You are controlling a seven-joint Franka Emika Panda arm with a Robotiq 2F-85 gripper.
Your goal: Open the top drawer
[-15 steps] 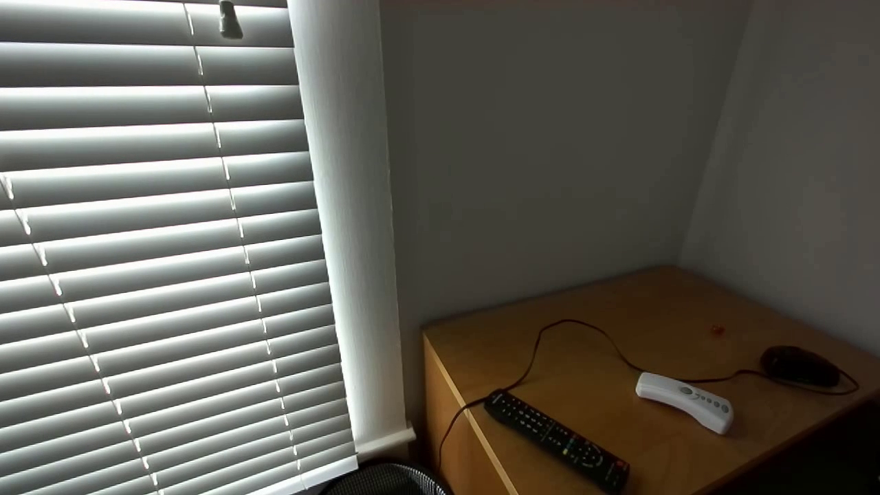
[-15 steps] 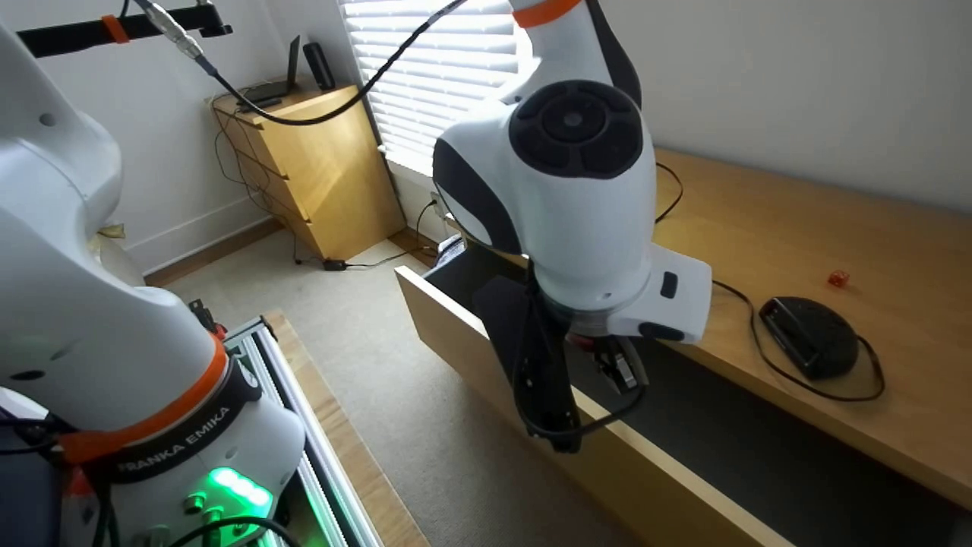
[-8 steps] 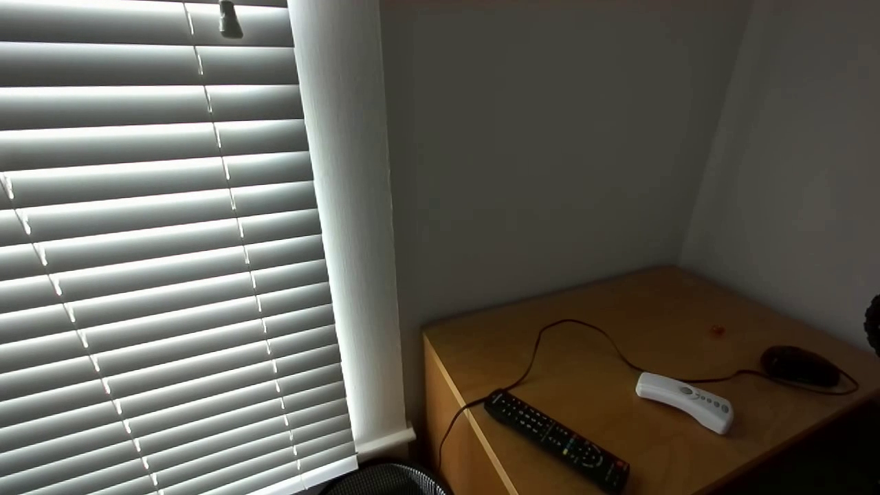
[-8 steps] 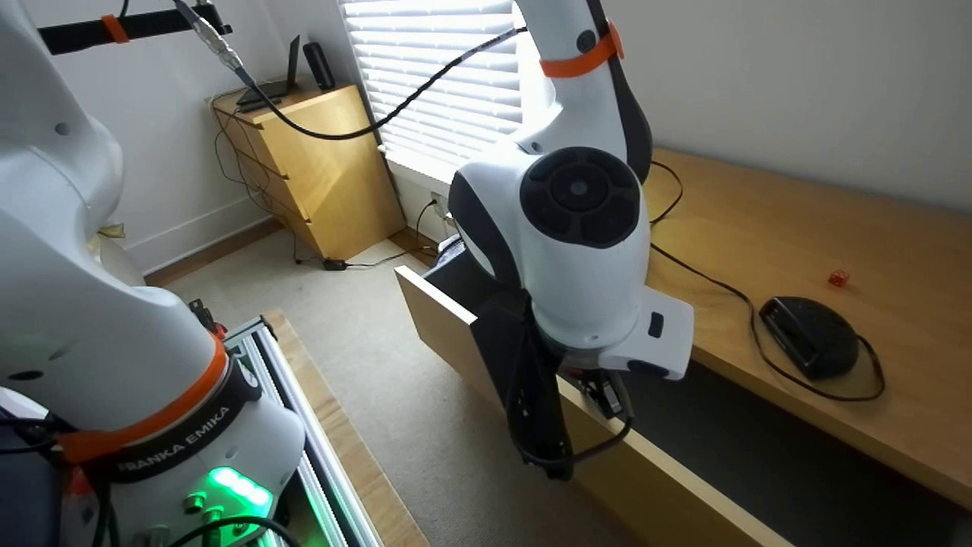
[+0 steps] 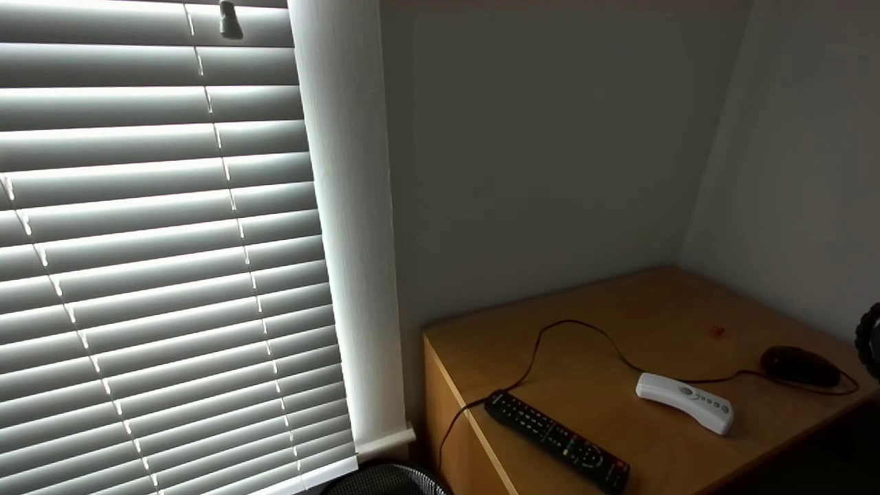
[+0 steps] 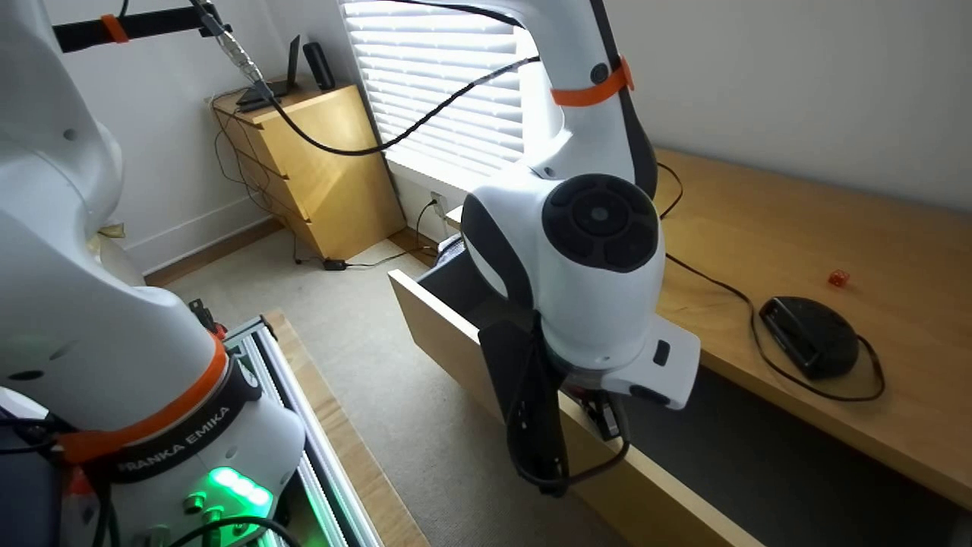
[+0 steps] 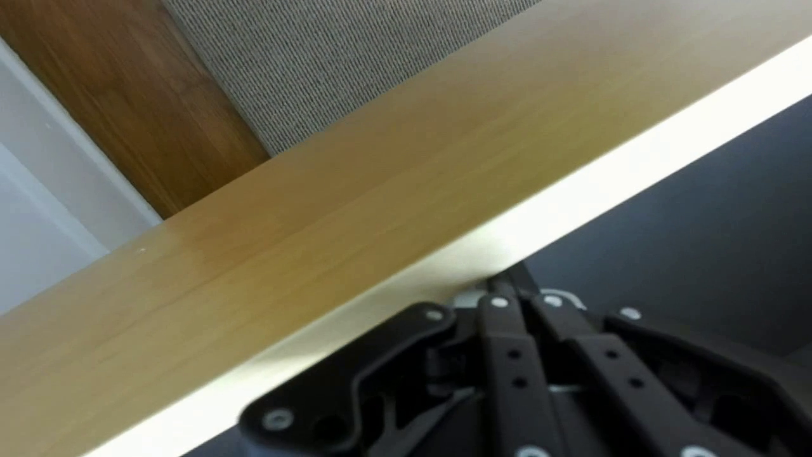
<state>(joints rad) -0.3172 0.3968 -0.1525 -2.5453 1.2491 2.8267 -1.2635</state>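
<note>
though open, drawer front (image 7: 355,209) beside jaws

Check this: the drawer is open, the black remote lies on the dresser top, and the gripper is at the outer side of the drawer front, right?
Not quite: the wrist view shows the gripper at the inner side of the drawer front. The drawer is indeed open, and the black remote lies on the dresser top.
</note>
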